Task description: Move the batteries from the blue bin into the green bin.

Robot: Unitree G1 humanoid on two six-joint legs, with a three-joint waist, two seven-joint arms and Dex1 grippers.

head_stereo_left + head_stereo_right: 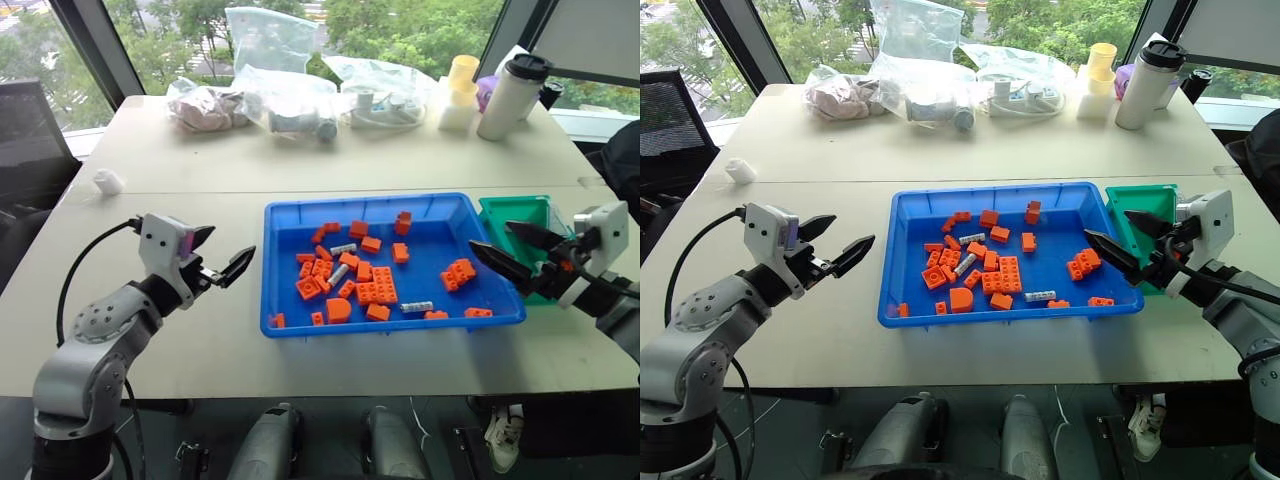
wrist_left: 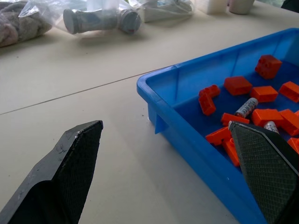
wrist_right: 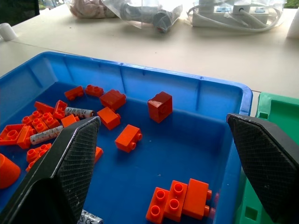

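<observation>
1. First, at the far left we see our left gripper (image 1: 226, 263) above the bare table (image 1: 180, 330), beside the left wall of the blue bin (image 1: 290, 325) but apart from it. Its two black fingers stand wide apart and hold nothing.
2. Behind it, near the left edge of the table, a small white object (image 1: 108, 181) lies alone.
3. At the back of the table we see clear plastic bags (image 1: 290, 100) with things inside, then a pale yellow cup (image 1: 462, 75) and a white bottle with a dark lid (image 1: 512, 95).
4. In the middle, the blue bin lies flat on the table. Many orange bricks (image 1: 375, 290) are scattered on its floor.
5. Among the bricks we count three batteries. One battery (image 1: 343, 248) lies in the back left part, a second battery (image 1: 339, 274) lies just in front of it between bricks, and a third battery (image 1: 417, 307) lies near the front wall.
6. To the right, the green bin (image 1: 500, 212) stands just beside the right wall of the blue bin. We cannot tell whether anything is in it.
7. At the far right, our right gripper (image 1: 508, 249) hangs over the right edge of the blue bin and the green bin. Its fingers are spread wide and they are empty.
</observation>
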